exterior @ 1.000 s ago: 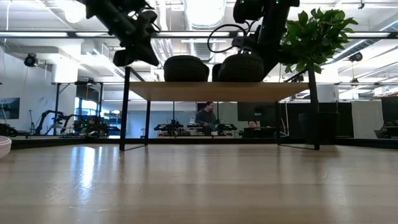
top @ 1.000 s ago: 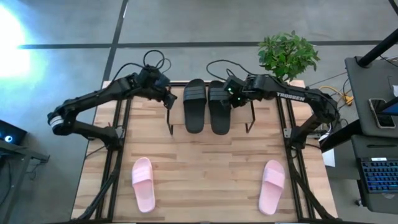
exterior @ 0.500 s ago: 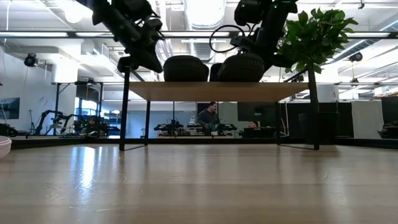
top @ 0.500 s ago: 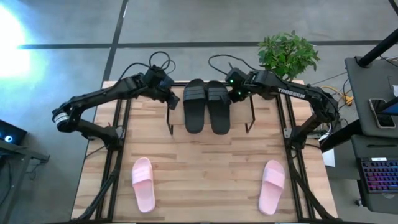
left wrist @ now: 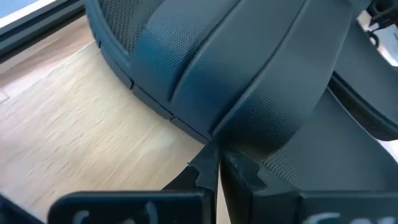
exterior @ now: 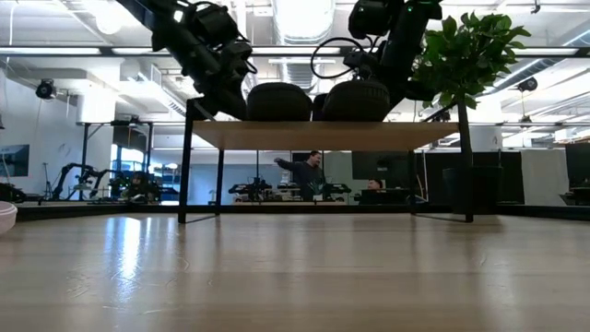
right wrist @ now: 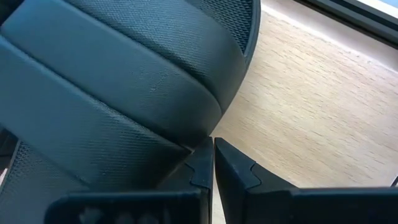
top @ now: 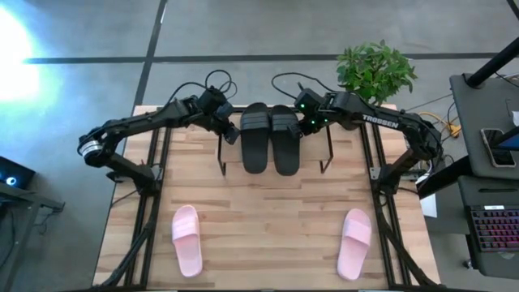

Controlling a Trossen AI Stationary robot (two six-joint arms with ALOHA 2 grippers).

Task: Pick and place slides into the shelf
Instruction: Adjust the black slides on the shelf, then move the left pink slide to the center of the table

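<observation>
Two black slides lie side by side, soles down, on the light board of the shelf (top: 313, 156), the left one (top: 253, 139) and the right one (top: 285, 141). The shelf stands on thin black legs at the table's far side (exterior: 323, 135). My left gripper (top: 230, 135) is shut at the left slide's outer side. My right gripper (top: 305, 126) is shut at the right slide's outer side. Two pale pink slides lie on the table near its front, one left (top: 186, 239) and one right (top: 354, 242). My left gripper (left wrist: 215, 167) has its shut fingertips against the left black slide's outer side, where the strap meets the sole (left wrist: 214, 134). It slants down from the table's left. The slide rests flat on the shelf board. My right gripper (right wrist: 212, 153) has its shut fingertips against the right black slide's outer side, at the strap's base (right wrist: 186, 140). It reaches steeply down from the table's right. That slide also lies flat on the board.
A potted green plant (top: 375, 71) stands at the table's far right corner, behind my right arm. Cables loop behind the shelf. Bare tabletop (top: 268, 227) lies between the two pink slides. People show in the room beyond the table in the low view.
My left gripper has moved toward the table's right, closing in on the left black slide until its shut tips reach the slide's side. My right gripper has stayed beside the right black slide.
</observation>
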